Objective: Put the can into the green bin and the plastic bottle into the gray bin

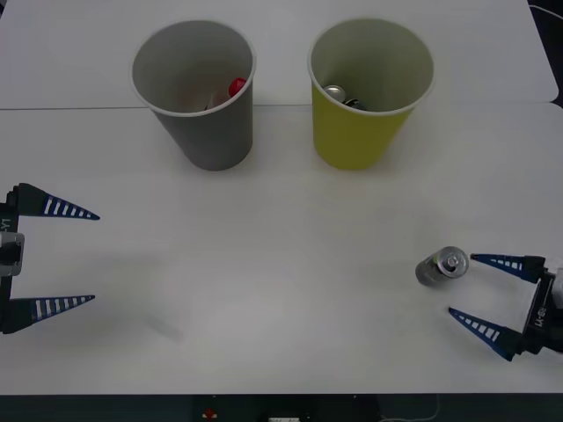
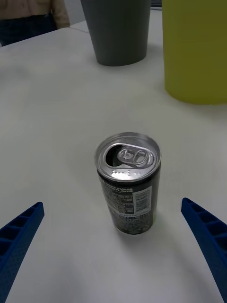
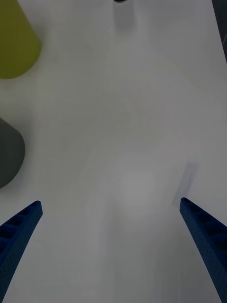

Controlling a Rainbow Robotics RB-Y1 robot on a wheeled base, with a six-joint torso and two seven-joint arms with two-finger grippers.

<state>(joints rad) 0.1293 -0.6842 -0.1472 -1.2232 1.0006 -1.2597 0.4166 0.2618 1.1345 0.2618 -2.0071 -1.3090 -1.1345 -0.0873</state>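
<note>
A white table [image 1: 281,220] fills the scene — a seam crosses it, dark floor along its near edge.

The can [image 2: 128,182], standing on the bench just ahead of the right pincer's [image 2: 113,246] spread tips, carries a white label panel with a barcode and lines of small print on its dark side, all too fine to read. Stamped marks on its silver top cannot be made out either. White lettering on the right pincer's wrist housing, behind its fingers, seems to read RB-Y1.
</note>
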